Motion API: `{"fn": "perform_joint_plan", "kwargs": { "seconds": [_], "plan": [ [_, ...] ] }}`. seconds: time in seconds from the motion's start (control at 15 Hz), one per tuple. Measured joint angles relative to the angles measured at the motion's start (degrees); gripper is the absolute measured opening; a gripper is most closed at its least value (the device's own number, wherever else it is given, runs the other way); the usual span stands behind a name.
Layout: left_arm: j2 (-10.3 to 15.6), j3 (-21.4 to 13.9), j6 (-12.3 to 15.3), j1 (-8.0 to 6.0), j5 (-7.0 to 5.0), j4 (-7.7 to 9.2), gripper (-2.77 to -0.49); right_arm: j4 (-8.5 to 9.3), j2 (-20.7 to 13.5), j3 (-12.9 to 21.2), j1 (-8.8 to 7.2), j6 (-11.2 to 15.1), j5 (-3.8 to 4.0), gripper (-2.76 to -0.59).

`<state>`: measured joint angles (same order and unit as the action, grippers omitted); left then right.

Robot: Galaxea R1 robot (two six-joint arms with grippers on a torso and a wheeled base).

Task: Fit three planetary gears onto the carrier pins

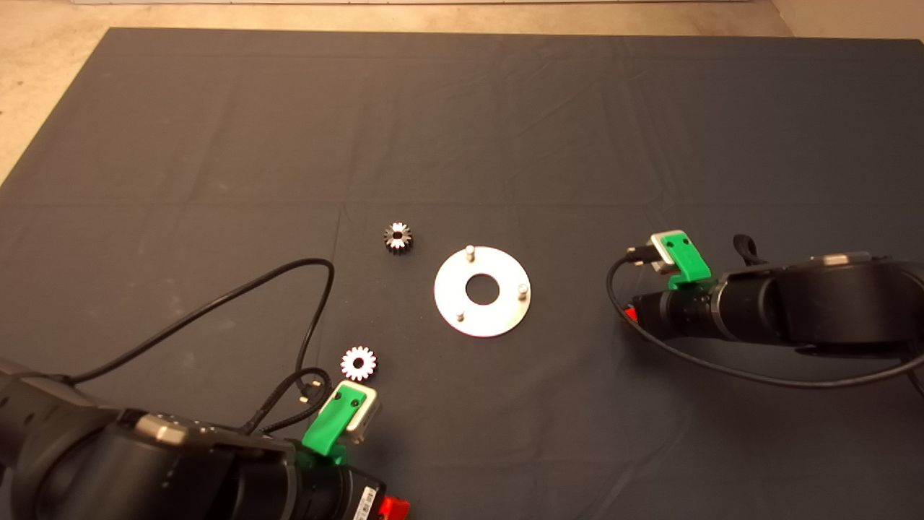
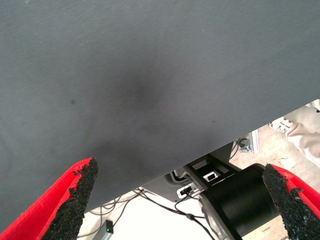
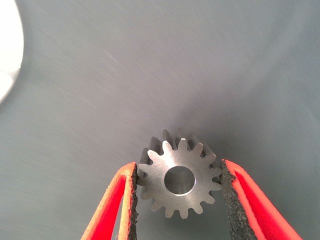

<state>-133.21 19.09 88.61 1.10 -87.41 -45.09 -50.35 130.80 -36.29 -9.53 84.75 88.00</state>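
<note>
The shiny carrier disc lies mid-mat with three bare pins. One planetary gear lies left of the disc, and another lies nearer the front. The third gear lies flat between my right gripper's pads; both pads touch its teeth. My right gripper is right of the disc, and its arm hides that gear in the head view. My left gripper is wide open and empty over the mat's front edge, just below the front gear.
A black cable loops over the mat on the left. The disc's rim shows in the right wrist view. Past the mat's edge the left wrist view shows the robot's base and a person's shoe.
</note>
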Motion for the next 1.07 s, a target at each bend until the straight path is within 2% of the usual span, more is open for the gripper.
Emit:
{"fn": "perform_joint_plan", "kwargs": {
  "seconds": [0.13,0.33,0.4,0.47,0.53,0.6,0.8,0.93,1.07],
  "plan": [
    [-0.26,0.0,0.01,0.02,-0.02,-0.55,-0.9,0.05,2.31,0.0,-1.63,0.64,0.06,-2.42],
    [-0.61,0.0,0.0,0.3,0.0,-1.01,-0.9,0.68,8.05,-2.31,-2.46,1.24,0.11,-2.42],
    [-0.61,0.0,0.02,0.3,0.0,-1.01,-0.9,1.38,10.33,-4.17,-2.76,1.28,-0.16,-2.42],
    [-0.61,0.0,0.0,0.33,-0.02,-1.07,-0.9,2.7,12.2,-6.2,-3.43,1.53,-0.93,-2.42],
    [-0.59,0.0,0.02,0.33,-0.07,-1.05,-0.9,3.91,13.52,-7.49,-4.52,1.69,-1.35,-2.42],
    [-0.61,0.0,0.02,0.33,-0.05,-1.16,-0.9,4.99,14.49,-8.33,-5.85,1.69,-1.87,-2.42],
    [-0.76,0.0,0.02,0.33,-0.05,-1.27,-0.9,6.72,16.03,-9.48,-8.16,1.71,-2.14,-2.43],
    [-0.76,0.0,0.0,0.33,-0.02,-1.27,-0.9,7.42,16.36,-9.48,-8.41,1.73,-2.43,-2.43],
    [-0.76,0.0,0.02,0.33,-0.03,-1.27,-0.9,8.61,16.36,-9.55,-8.41,1.74,-2.4,-2.43]
  ]
}}
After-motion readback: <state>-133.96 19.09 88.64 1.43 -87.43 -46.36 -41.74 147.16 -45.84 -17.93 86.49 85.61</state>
